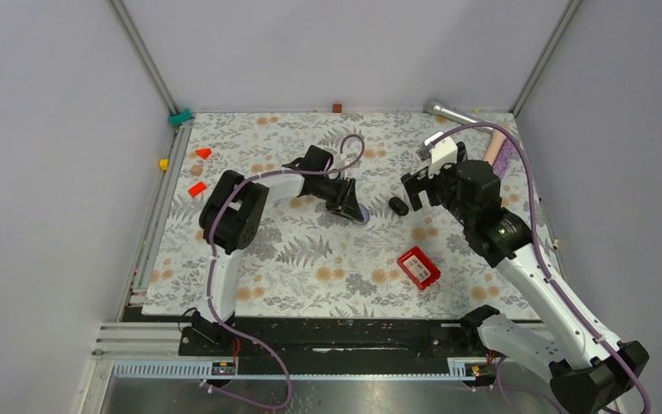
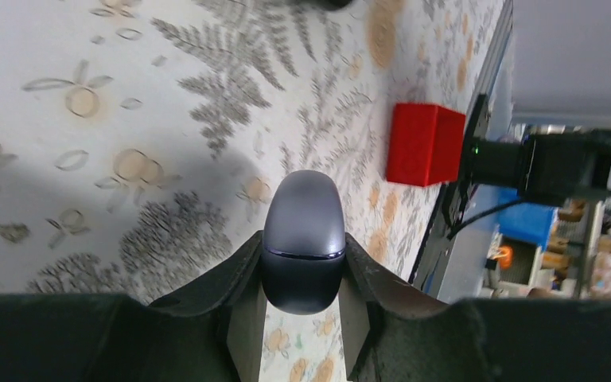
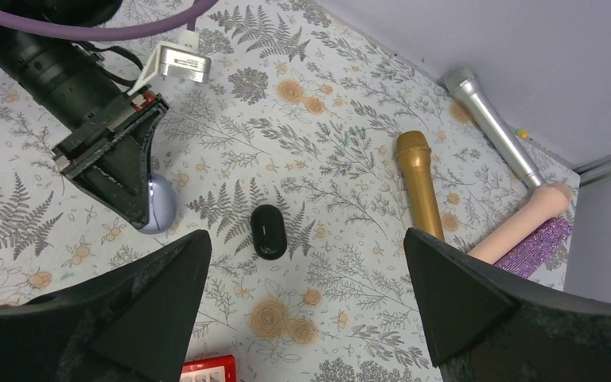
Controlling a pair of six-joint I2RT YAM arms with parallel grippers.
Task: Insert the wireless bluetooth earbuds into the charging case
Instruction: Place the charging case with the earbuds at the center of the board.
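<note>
Lilac charging case [image 2: 303,211], seemingly closed, sits in left gripper [image 2: 303,259].

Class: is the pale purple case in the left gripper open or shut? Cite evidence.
Shut: the pale purple case, clamped in the left gripper, shows only a thin seam, no interior.

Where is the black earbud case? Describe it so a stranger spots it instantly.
On the fern-print table cover, look mid-table between the left gripper and the right gripper. The black charging case lies free there, beside the pale purple case the left one clamps. It alone is a small glossy black oval, unheld.
</note>
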